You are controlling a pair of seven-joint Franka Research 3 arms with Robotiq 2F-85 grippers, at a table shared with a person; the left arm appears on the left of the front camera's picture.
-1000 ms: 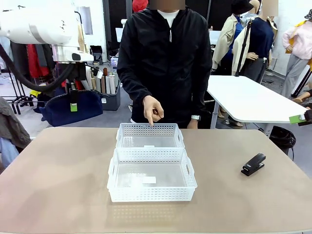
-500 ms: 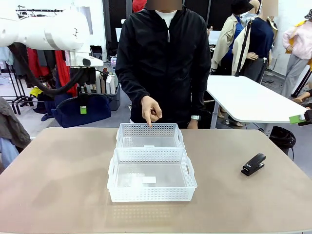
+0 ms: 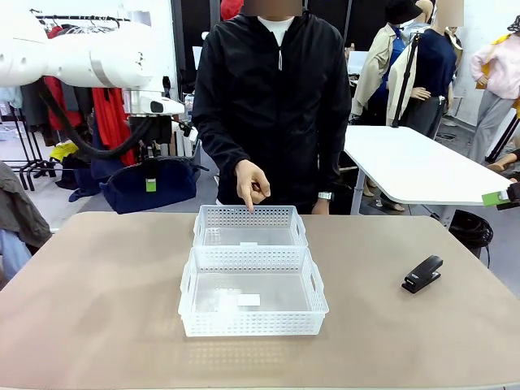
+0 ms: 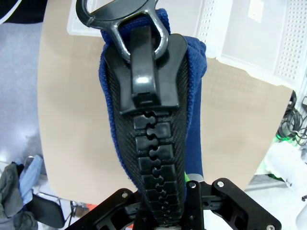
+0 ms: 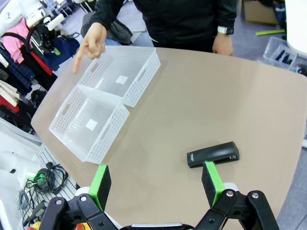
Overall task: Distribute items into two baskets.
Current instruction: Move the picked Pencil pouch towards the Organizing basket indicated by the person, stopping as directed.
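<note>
Left gripper (image 3: pixel 150 180) pressed together on the navy pouch (image 3: pixel 151 184), which hangs in the air high up, to the left of and beyond the near basket (image 3: pixel 252 325), past the table's (image 3: pixel 97 284) far edge. Left wrist view: jaws pinch the pouch (image 4: pixel 194 62) along its black zipper (image 4: pixel 153 143); the metal ring pull (image 4: pixel 122 19) sits at the end away from the jaws, and corners of both baskets show past it. Right gripper (image 5: pixel 156 181) spread wide, green pads well apart, nothing between them, hovering above the table well to the right of the near basket (image 5: pixel 103 143). Stapler (image 3: pixel 422 274) lies flat on the table, right of the near basket and well apart from it; in the right wrist view the stapler (image 5: pixel 213 154) lies just beyond the right-hand pad, not touching it. Far basket (image 3: pixel 248 215) sits directly behind the near basket, walls touching, long sides together. Both baskets hold only a small white label each. Person's hand (image 3: pixel 253 184) is beyond the near basket, index finger pointing down at the far rim of the far basket (image 5: pixel 144 81); same hand (image 5: pixel 91 40) seen from the right wrist.
</note>
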